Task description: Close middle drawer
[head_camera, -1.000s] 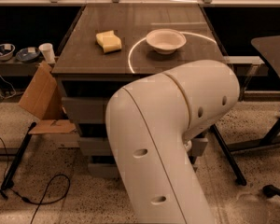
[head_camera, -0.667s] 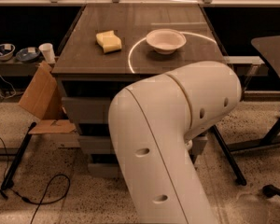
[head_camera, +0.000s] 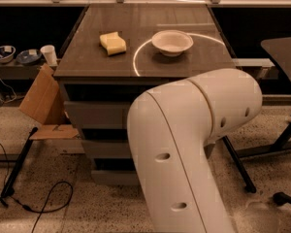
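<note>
A grey cabinet stands under a dark wooden top [head_camera: 92,64]. Three grey drawer fronts show on its left side. The middle drawer [head_camera: 104,148] shows only the left part of its low flat front, roughly level with the drawers above and below. Its handle is hidden. My large white arm [head_camera: 184,144] fills the foreground and covers the right half of the cabinet front. My gripper is not in view; it is hidden behind the arm.
A white bowl [head_camera: 172,41] and a yellow sponge [head_camera: 113,42] lie on the cabinet top. A cardboard piece [head_camera: 41,101] leans at the left beside a black stand [head_camera: 17,166] and cables. Black table legs [head_camera: 240,166] stand at the right.
My white arm has shifted a little to the right. The drawers, bowl and sponge have not moved.
</note>
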Robot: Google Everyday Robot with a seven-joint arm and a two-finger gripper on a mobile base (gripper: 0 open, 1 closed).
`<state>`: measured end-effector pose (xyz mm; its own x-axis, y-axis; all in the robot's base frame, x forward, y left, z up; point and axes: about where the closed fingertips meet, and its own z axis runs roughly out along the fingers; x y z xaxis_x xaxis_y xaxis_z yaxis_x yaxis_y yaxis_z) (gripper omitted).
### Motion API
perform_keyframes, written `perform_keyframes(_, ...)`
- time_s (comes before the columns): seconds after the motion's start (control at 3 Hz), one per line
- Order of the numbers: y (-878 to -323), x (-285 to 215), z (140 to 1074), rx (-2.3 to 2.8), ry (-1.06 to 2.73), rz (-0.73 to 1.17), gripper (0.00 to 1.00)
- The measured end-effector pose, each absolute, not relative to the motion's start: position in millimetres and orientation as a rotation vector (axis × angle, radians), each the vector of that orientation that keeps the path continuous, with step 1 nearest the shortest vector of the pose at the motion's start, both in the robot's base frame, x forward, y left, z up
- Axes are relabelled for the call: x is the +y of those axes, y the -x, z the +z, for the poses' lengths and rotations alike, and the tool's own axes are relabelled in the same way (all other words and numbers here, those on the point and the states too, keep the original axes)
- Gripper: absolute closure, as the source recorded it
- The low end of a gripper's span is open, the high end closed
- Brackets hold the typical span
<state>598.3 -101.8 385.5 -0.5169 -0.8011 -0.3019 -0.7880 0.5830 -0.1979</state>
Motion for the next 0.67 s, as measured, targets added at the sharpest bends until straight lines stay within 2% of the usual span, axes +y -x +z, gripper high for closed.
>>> perform_keyframes(0.67,-578,-142,389,2.535,1.257,-0.029,0.0)
